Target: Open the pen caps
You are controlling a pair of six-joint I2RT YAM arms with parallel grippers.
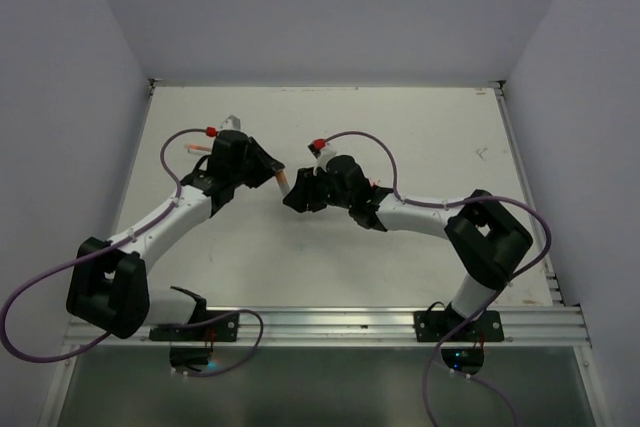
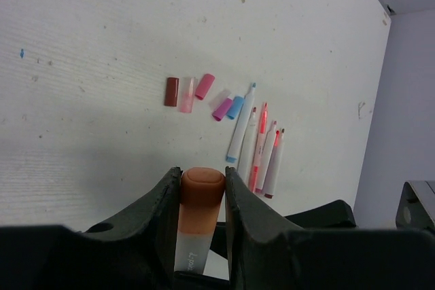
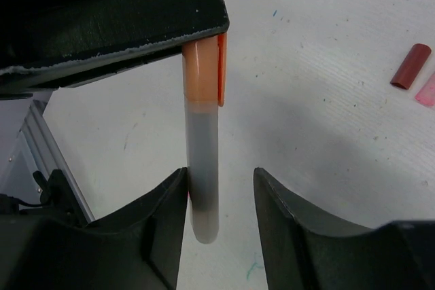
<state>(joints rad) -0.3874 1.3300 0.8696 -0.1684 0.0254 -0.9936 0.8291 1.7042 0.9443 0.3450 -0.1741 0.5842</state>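
My left gripper (image 2: 202, 174) is shut on the orange cap (image 2: 202, 191) of a thick orange marker, held above the table. Its pale barrel (image 3: 202, 161) sticks out toward my right gripper (image 3: 219, 176). The right gripper is open, with the barrel end between its jaws, against the left finger (image 3: 170, 202) and apart from the other. In the top view the marker (image 1: 283, 181) spans the gap between the left gripper (image 1: 266, 171) and the right gripper (image 1: 297, 193). Several thin uncapped pens (image 2: 262, 147) lie on the table, with loose caps beside them: dark red (image 2: 171, 92), pink (image 2: 204, 86), purple (image 2: 222, 109) and blue (image 2: 235, 107).
The white table (image 1: 420, 137) is walled at the left, back and right. A translucent pink cap (image 2: 186, 94) lies between the dark red and pink ones. The dark red cap also shows in the right wrist view (image 3: 410, 66). An aluminium rail (image 1: 330, 325) runs along the near edge.
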